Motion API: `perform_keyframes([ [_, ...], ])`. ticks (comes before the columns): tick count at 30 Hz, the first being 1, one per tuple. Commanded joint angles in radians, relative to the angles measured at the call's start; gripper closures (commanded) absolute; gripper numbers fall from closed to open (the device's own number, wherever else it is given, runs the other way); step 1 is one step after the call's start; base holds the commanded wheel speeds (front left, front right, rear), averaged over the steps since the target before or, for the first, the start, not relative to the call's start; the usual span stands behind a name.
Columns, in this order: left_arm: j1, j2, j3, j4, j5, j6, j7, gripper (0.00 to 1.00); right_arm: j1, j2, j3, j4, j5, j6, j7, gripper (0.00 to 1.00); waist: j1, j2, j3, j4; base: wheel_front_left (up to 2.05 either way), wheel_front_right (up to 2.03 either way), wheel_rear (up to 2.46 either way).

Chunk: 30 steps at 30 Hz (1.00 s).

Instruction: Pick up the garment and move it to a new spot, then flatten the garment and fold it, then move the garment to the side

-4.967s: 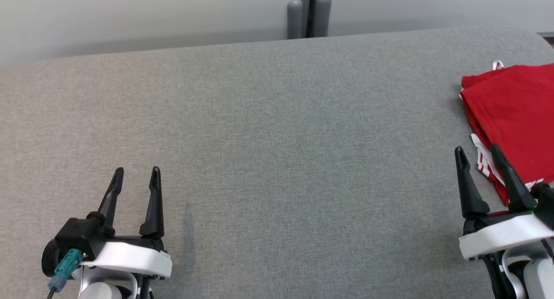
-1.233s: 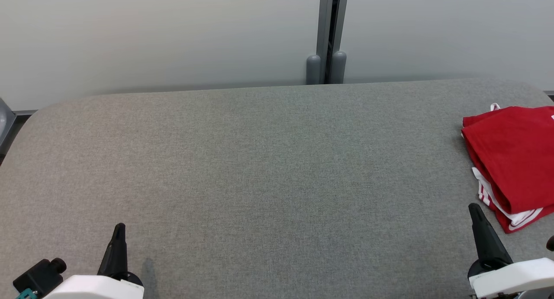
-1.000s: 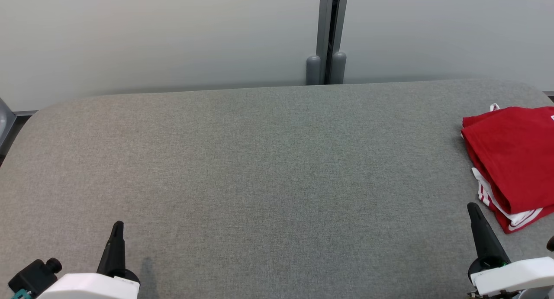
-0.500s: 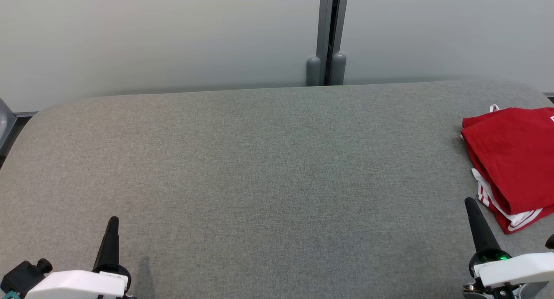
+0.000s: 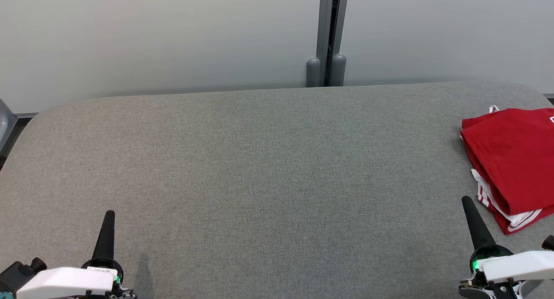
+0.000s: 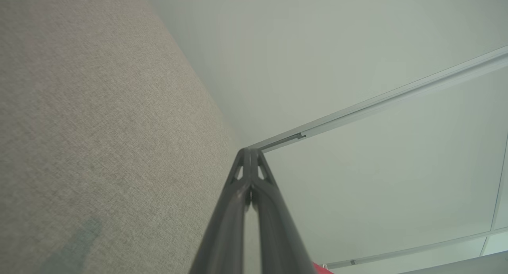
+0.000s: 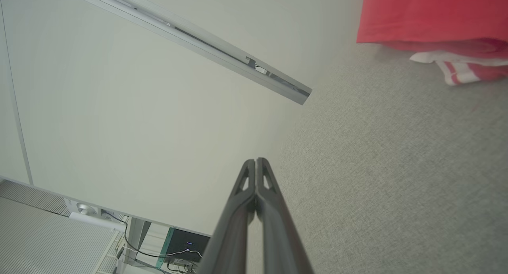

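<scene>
Writing: white mark on the red folded cloth garment (image 5: 515, 160) is cut by the frame edge, unreadable. The tiny label on the L housing is too small to read.
Garment: soft matte fabric in flat layers. White stripe trim and a white curved mark at the near hem, small white loop at the far corner. Lies at the R end of the table. R wrist view shows its folded edge (image 7: 428, 16) and the striped trim.
Table: grey woven-fabric table top (image 5: 277, 169), fine even weave, rounded corners.
L pincer: left gripper (image 5: 108, 214) is at near L over bare fabric. Long dark tapered fingers are pressed tip to tip (image 6: 249, 152), w/ triangular cut-outs by the tips; clenched, empty. White housing, green light.
R pincer: right gripper (image 5: 465, 200) is the same build, tips together (image 7: 256, 161); clenched, empty. Near the garment's near-L corner, apart from it.
Backdrop: pale smooth wall panels (image 5: 151, 39), grey metal post (image 5: 327, 30) w/ two rounded caps at its base.
</scene>
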Motion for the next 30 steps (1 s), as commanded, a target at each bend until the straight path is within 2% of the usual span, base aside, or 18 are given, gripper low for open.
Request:
perform_keyframes([
  [1, -0.021, 0.006, 0.011, -0.008, -0.018, -0.008, 0.005, 1.00, -0.018, -0.003, -0.004, -0.003, 0.023, 0.001, 0.005, 1.00, 0.0000, 0.0000, 0.000, 0.000, 0.00, 0.00, 0.00],
  [30, -0.038, -0.021, 0.073, -0.009, -0.233, -0.045, 0.075, 1.00, -0.050, 0.006, 0.009, 0.043, 0.263, 0.001, 0.019, 1.00, 0.0000, 0.0000, -0.008, 0.000, 0.00, 0.00, 0.00],
])
